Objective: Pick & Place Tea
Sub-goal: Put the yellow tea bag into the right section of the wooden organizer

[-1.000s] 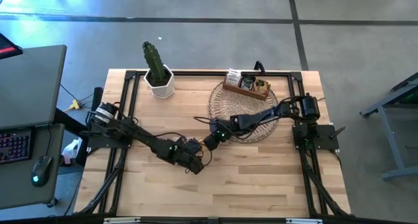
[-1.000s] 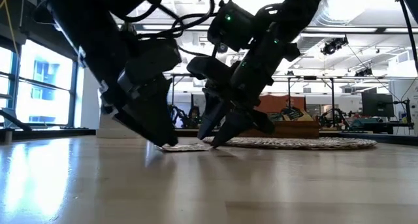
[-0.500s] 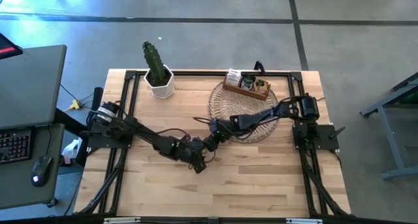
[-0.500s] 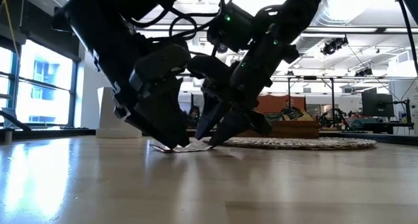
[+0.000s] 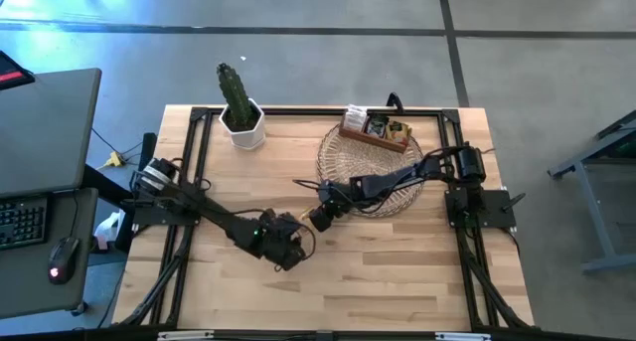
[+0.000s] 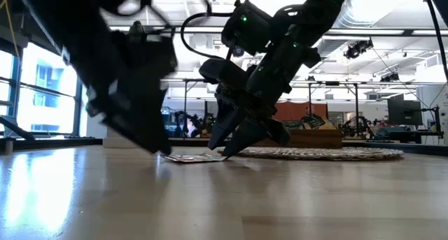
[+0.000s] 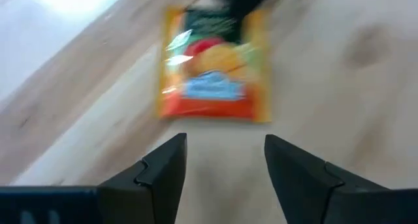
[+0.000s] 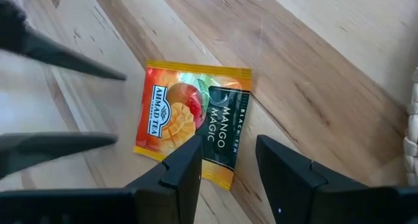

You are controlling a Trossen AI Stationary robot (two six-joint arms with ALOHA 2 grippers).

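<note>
One orange-and-black tea sachet (image 8: 192, 123) lies flat on the wooden table near its middle. It also shows in the left wrist view (image 7: 215, 74) and edge-on in the low view (image 6: 190, 157). My left gripper (image 5: 294, 250) is open and empty a short way off the sachet on its left, fingers low over the table (image 7: 225, 152). My right gripper (image 5: 316, 222) is open, slanting down at the sachet's right end (image 8: 225, 152). The other sachets stand in the wooden box (image 5: 376, 129). My right gripper comes slanting down from the table's right with its fingers apart. One fingertip (image 8: 189, 149) stands on or at the sachet's black end (image 7: 228, 18); whether it touches I cannot tell. The sachet lies flat on the table.
A round wicker mat (image 5: 373, 167) lies at the back right under my right arm, with the wooden box on its far edge. A potted cactus (image 5: 241, 117) stands at the back left. Bare wood lies toward the near edge.
My left gripper has first gone right, up to the sachet, then drawn back toward the table's left and near edge, staying open. The sachet lies about where it was. My right gripper has kept still.
</note>
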